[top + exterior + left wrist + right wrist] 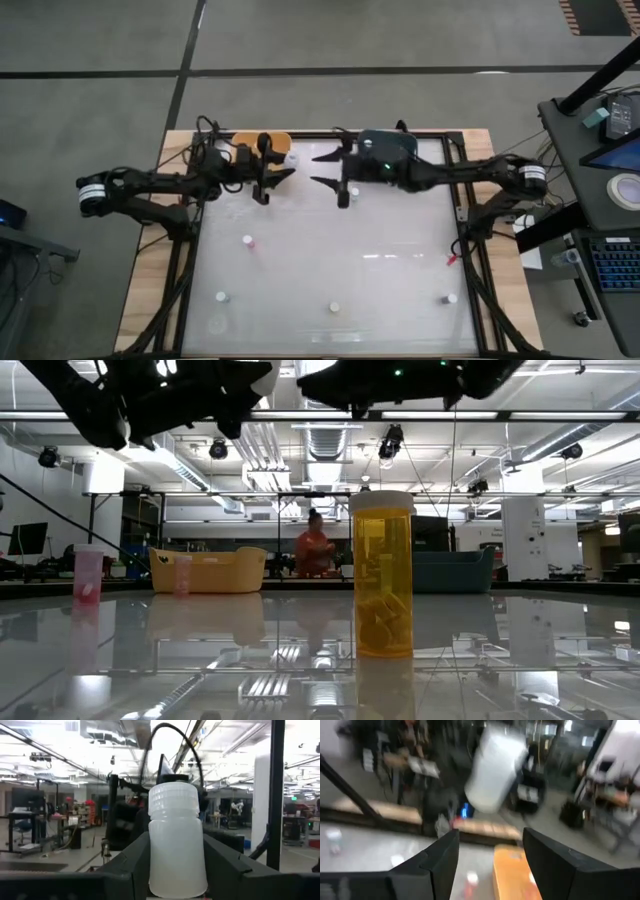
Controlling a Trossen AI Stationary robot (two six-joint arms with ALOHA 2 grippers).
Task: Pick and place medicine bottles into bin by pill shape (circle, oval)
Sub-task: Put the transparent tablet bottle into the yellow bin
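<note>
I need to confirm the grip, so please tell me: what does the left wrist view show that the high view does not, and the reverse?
Only the left wrist view: the white bottle stands upright between the jaws of the left gripper, ribbed cap on top, jaws against its sides. Only the high view: the table, loose bottles on it, the orange tub, and the right gripper, jaws open, facing the left one. Both: the held bottle, from above only a white cap.
</note>
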